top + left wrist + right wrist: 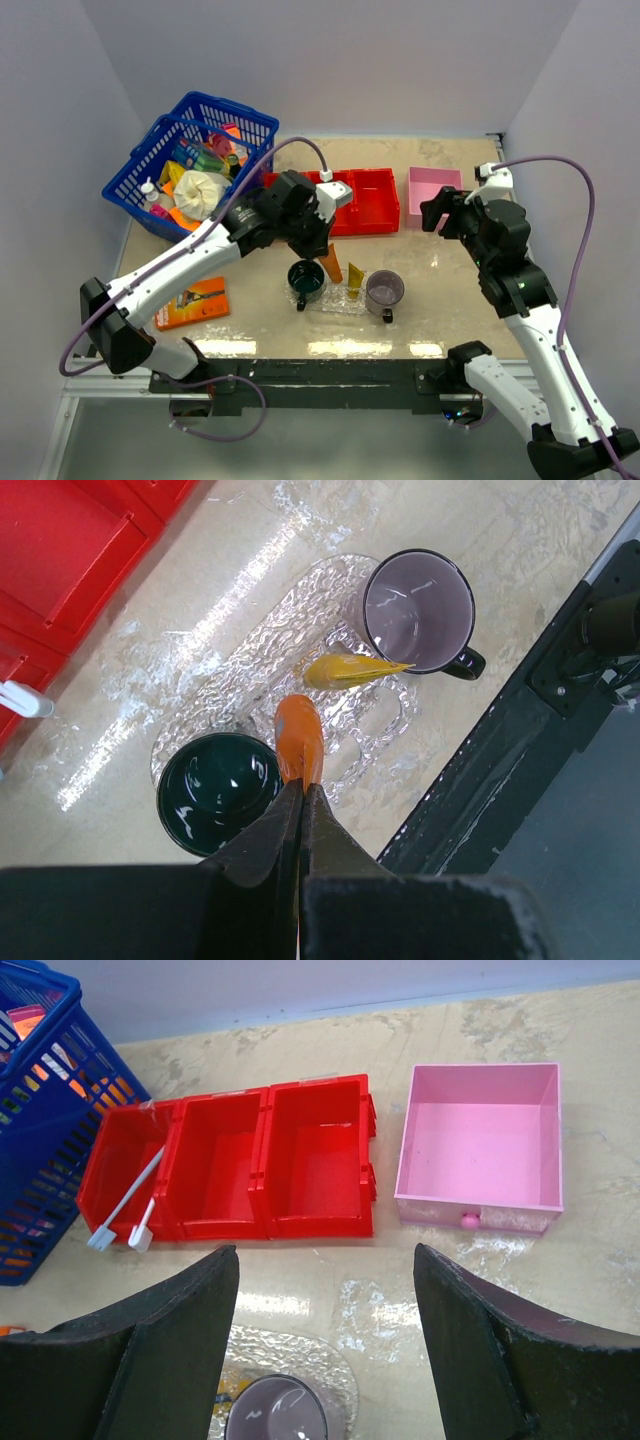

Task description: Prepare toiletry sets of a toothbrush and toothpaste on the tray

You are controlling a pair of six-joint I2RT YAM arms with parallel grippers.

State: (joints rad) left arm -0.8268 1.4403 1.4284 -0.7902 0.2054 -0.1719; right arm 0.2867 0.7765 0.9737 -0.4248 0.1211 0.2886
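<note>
My left gripper (302, 792) is shut on the flat end of an orange toothpaste tube (299, 742), which hangs nose-down over the clear bumpy tray (230, 670). From above, that tube (331, 265) sits just below the left gripper (320, 238). A yellow-orange tube (345, 669) stands in the tray between a dark green cup (215, 790) and a purple cup (417, 610). Two white toothbrushes (125, 1210) lean in the left compartment of the red bin (310, 1160). My right gripper (325, 1260) is open and empty above the table, near the pink box.
A pink square box (480, 1140) stands right of the red bin. A blue basket (195, 160) full of items is at the back left. An orange flat pack (192, 302) lies near the front left. The table's front edge and black frame (560, 680) lie close in front of the tray.
</note>
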